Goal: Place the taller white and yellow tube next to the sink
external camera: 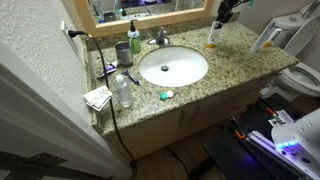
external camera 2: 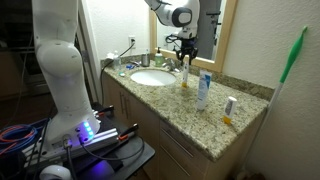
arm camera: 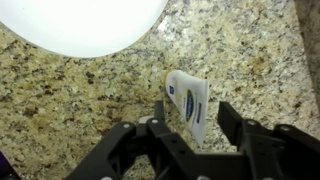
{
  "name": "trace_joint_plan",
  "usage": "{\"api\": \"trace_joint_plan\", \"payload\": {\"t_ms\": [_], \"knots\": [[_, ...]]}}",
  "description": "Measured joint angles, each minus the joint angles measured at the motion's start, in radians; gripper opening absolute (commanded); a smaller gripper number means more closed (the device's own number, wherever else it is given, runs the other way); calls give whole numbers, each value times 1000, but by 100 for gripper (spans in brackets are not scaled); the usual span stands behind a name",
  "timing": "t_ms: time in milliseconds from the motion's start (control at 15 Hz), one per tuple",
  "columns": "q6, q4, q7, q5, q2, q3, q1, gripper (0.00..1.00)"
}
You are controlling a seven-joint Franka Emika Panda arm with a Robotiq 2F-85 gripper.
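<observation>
The taller white and yellow tube point(external camera: 214, 34) stands upright on the granite counter just beside the white sink point(external camera: 172, 67). It also shows in an exterior view point(external camera 2: 184, 72) and in the wrist view point(arm camera: 190, 105). My gripper point(arm camera: 195, 122) hangs straight above it, in both exterior views point(external camera: 222, 14) point(external camera 2: 185, 48). The fingers are open on either side of the tube's top. A gap shows between the tube and one finger. The sink rim point(arm camera: 95, 45) fills the top left of the wrist view.
A white and blue tube point(external camera 2: 203, 90) and a short white and yellow tube point(external camera 2: 229, 105) stand farther along the counter. The faucet point(external camera: 158, 38), a green soap bottle point(external camera: 133, 38), a clear bottle point(external camera: 124, 92) and a toilet point(external camera: 300, 78) are nearby.
</observation>
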Motion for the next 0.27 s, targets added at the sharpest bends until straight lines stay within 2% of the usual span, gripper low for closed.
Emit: {"api": "trace_joint_plan", "payload": {"t_ms": [67, 200, 267], "knots": [[0, -7, 0, 0, -22, -1, 0, 97], [-1, -28, 0, 0, -78, -4, -2, 100], [-2, -42, 0, 0, -110, -5, -3, 92]]}}
